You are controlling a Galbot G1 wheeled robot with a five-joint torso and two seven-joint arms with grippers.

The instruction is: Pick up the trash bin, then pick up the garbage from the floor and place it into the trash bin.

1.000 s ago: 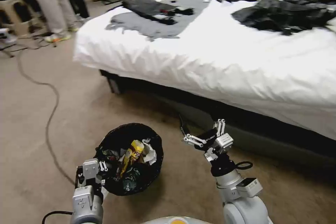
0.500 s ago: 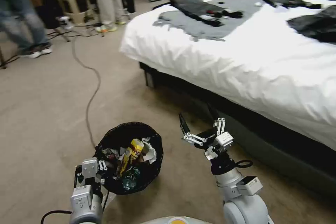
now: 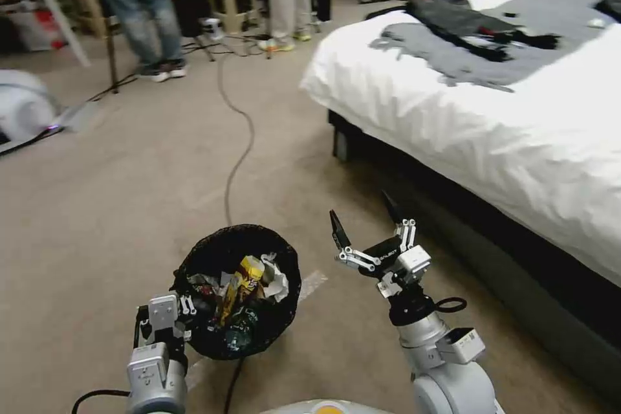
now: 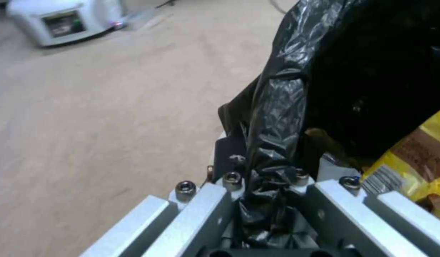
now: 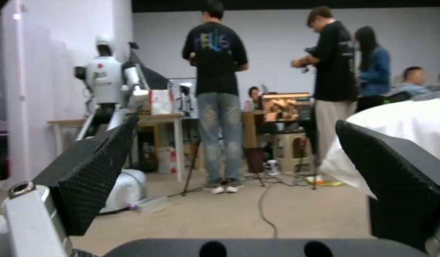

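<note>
Head view gives you the trash bin [image 3: 240, 291] low and left of centre, carried at its near rim by your left gripper [image 3: 169, 322]. From the left wrist camera you can see that gripper [image 4: 272, 200] clenched on the folded black bag liner [image 4: 277, 117] at the bin's edge, the plastic bunched between the metal fingers [image 4: 205, 210]. The garbage [image 3: 242, 291] sits inside the bin: a yellow snack wrapper [image 3: 242, 278] standing among white paper scraps [image 3: 277, 281] and a small bottle [image 3: 239, 336] lower down. Your right gripper [image 3: 365, 220] hangs in the air to the right of the bin, between it and the bed [image 3: 517, 123], its two dark fingertips [image 5: 98, 171] spread wide with nothing between them. A cable [image 3: 236, 136] runs across the carpet [image 3: 97, 194] toward the bin.
</note>
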